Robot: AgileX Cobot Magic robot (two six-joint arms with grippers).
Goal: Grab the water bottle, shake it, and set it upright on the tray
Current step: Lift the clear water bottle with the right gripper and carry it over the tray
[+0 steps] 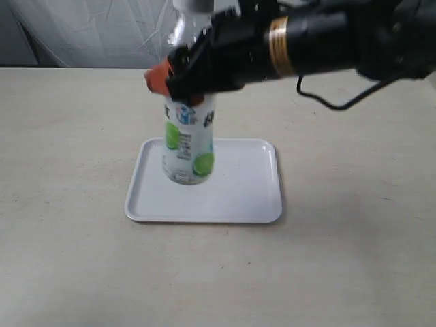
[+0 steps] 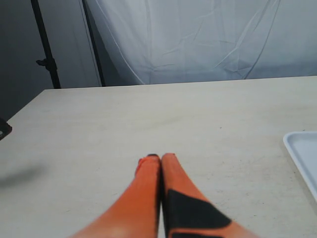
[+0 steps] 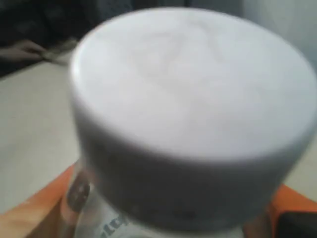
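In the exterior view the right fingers [image 1: 158, 78] clamp the water bottle [image 1: 189, 146] near its shoulder, its base over the left part of the tray [image 1: 238, 194] on the table [image 1: 68, 136]; whether it touches cannot be told. The left wrist view shows the left fingers [image 2: 148, 178] pressed together on nothing, above the table. In the right wrist view the bottle's blurred white cap [image 3: 193, 89] fills the frame between orange fingers.

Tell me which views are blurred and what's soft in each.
Exterior view: right gripper and water bottle smeared, tray crisp. Right wrist view: white cap fills the frame, out of focus. Left wrist view: sharp table, left fingers slightly soft.
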